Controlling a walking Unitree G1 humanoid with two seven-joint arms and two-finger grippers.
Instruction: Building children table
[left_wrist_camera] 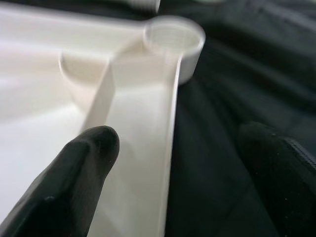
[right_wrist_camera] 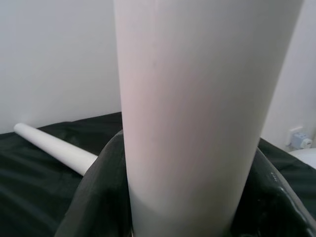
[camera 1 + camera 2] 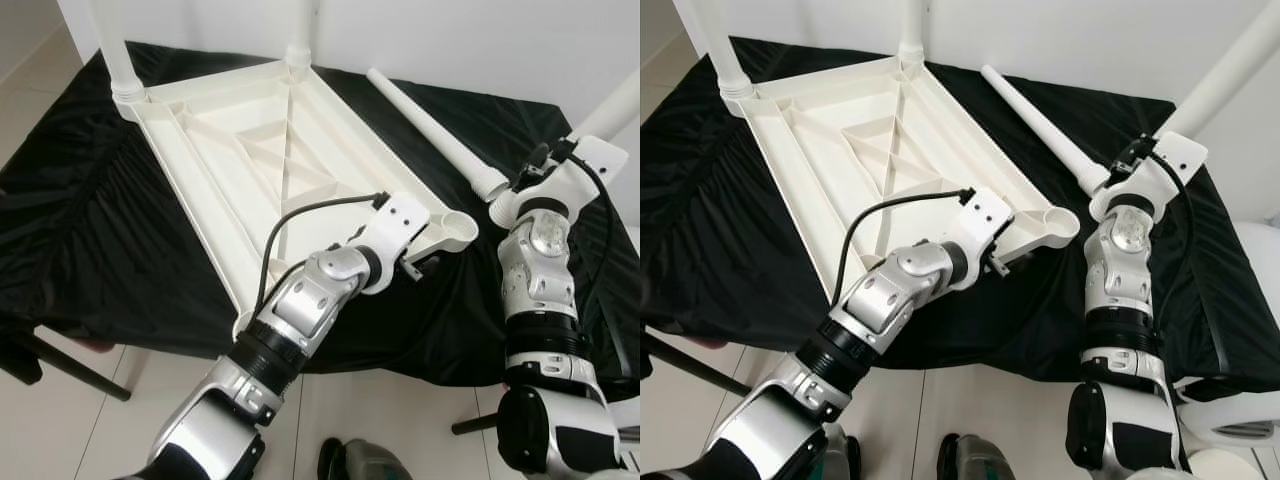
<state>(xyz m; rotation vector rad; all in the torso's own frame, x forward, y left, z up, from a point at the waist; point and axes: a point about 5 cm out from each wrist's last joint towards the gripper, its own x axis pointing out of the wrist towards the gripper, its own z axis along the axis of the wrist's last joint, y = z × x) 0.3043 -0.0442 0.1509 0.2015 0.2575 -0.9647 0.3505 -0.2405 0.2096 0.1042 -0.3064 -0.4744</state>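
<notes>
Lying upside down on a black-draped table (image 3: 70,250), the white ribbed plastic tabletop (image 3: 250,150) has two round legs screwed in at its far corners, with a loose tapered white leg (image 3: 430,120) just beside it on the wrinkled cloth before a plain white wall. From the left wrist, the left claw (image 1: 173,163) spreads wide across the tabletop's smooth rim near an empty threaded corner socket (image 1: 175,37). From the right wrist, the right claw (image 2: 197,197) is clamped around a smooth white tube leg (image 2: 197,98).

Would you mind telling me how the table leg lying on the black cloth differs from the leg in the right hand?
The lying leg rests loose on the cloth, untouched; the held leg is gripped by the right hand. The lying leg sits flat, while the held leg tilts upward. Both are plain white tubes.
</notes>
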